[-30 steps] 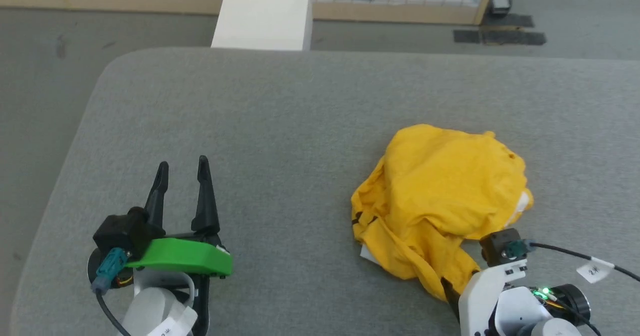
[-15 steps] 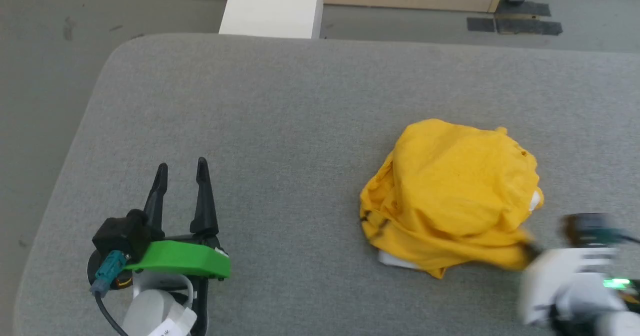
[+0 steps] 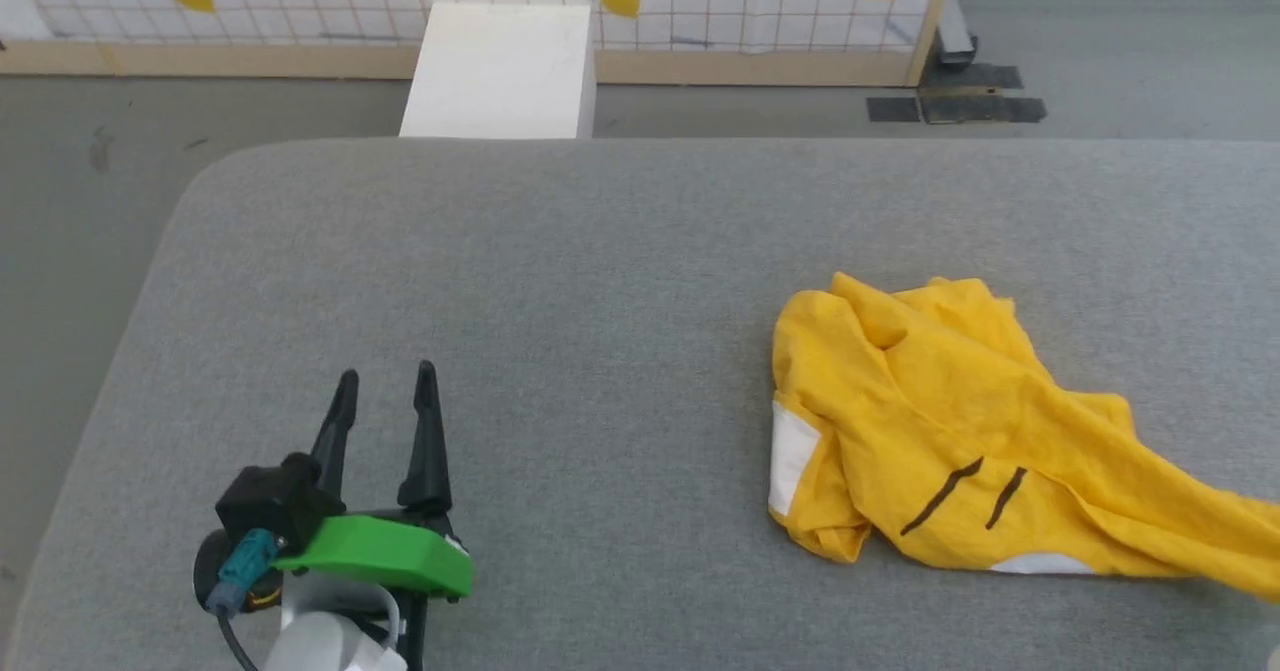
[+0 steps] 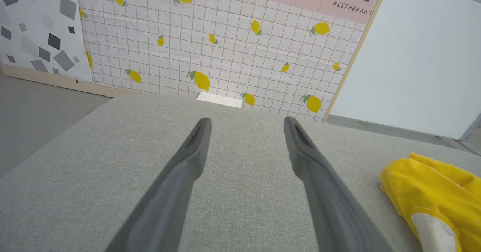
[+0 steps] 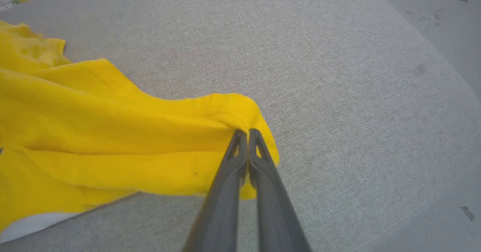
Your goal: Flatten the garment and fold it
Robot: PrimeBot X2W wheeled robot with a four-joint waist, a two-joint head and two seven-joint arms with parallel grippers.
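Open bench [image 3: 600,281] lies between the left pincer [image 3: 387,371] and the crumpled yellow T-shirt [image 3: 950,431] at right; a white box [image 3: 495,71] stands beyond.

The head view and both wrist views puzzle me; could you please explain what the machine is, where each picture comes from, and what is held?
This is a two-armed robot at a grey padded table. The overview picture comes from a camera on its head, looking down; the other two come from wrist cameras, each looking along that arm's two dark fingers. A crumpled yellow T-shirt lies on the table. The left gripper is open, empty, apart from the shirt. The right gripper is shut on an edge of the shirt.
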